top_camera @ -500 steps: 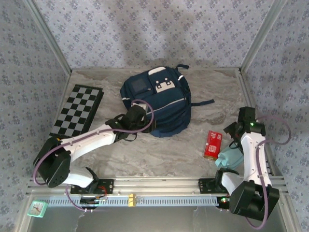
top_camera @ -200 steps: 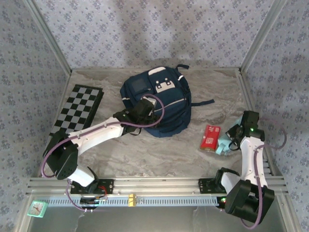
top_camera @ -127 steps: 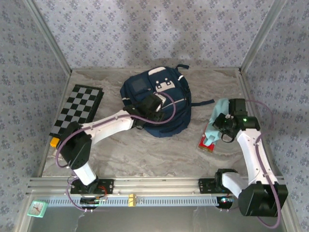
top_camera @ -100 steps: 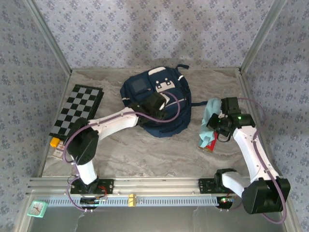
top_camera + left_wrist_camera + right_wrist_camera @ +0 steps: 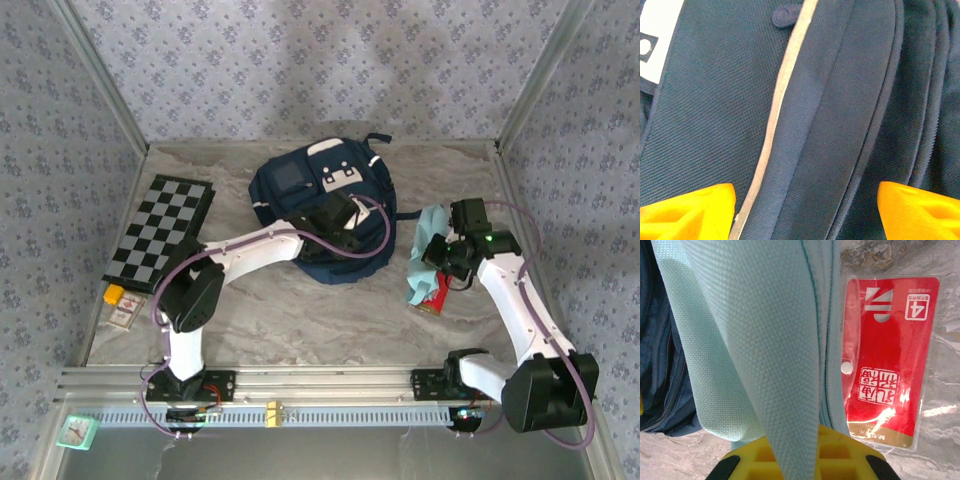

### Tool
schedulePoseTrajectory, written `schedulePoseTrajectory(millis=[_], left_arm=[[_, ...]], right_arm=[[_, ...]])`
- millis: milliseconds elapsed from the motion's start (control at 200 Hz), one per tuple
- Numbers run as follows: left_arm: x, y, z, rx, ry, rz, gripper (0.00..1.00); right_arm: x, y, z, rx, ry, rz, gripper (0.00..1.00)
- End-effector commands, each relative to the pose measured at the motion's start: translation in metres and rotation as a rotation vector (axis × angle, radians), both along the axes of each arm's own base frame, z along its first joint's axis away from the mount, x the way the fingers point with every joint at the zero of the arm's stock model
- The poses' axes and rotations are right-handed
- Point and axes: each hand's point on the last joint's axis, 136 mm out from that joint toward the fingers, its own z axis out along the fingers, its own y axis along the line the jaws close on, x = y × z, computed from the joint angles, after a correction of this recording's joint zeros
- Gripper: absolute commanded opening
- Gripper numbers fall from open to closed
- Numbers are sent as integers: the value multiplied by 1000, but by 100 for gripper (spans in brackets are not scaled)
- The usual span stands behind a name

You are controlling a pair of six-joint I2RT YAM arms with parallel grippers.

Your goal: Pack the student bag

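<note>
We see student bag [image 5: 290, 190] lying flat at back-centre of bench [image 5: 300, 320], white patches up. Left hand [image 5: 805, 205] over its front, yellow fingers spread wide, gripping nothing. Right hand [image 5: 445, 252] clamped on pale teal pouch [image 5: 425, 255], which hangs over red packet [image 5: 887, 355] lying on bench, right of bag. Chessboard [image 5: 160, 230] well left.

Robot test cell, lab-type rig, not lived-in room.
- Left arm [image 5: 250, 247] and right arm [image 5: 517, 300], white, bolted to slotted aluminium rail [image 5: 330, 379] at near edge.
- Purple cables [image 5: 381, 216] loop along arms.
- Aluminium posts [image 5: 100, 75] frame panel walls [image 5: 300, 70] papered in blue-grey floral print.
- Marble-look surface [image 5: 300, 320] serves as stage.
- Unrelated props together: bag [image 5: 300, 190], chessboard [image 5: 160, 230], red packet [image 5: 438, 293], teal pouch [image 5: 428, 245].
</note>
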Motion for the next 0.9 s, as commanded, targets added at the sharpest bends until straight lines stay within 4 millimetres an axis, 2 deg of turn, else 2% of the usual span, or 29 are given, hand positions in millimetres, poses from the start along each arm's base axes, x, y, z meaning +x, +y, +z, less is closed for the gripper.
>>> schedulePoseTrajectory(millis=[0, 65, 180, 265, 390, 500, 610, 715, 895], left_arm=[[15, -6, -2, 44, -42, -6, 75], [22, -5, -2, 56, -67, 7, 73], [34, 2, 6, 41, -81, 45, 63], [36, 3, 16, -19, -65, 44, 44], [42, 9, 26, -53, -62, 59, 21], [38, 7, 41, -97, -59, 51, 0], [35, 8, 68, -151, -63, 74, 0], [30, 13, 103, -215, -74, 110, 0], [25, 21, 158, -325, -110, 161, 0]], right_arm=[[7, 6, 4, 16, -22, 28, 3], [8, 7, 3, 22, -18, 32, 2], [8, 8, 3, 25, -19, 39, 0], [8, 9, 3, 24, -20, 43, 0], [8, 10, 4, 27, -16, 59, 0], [7, 15, 6, 46, -14, 82, 0], [7, 24, 11, 83, -19, 121, 0], [6, 38, 18, 112, -29, 167, 0], [22, 82, 35, 255, -83, 252, 0]])
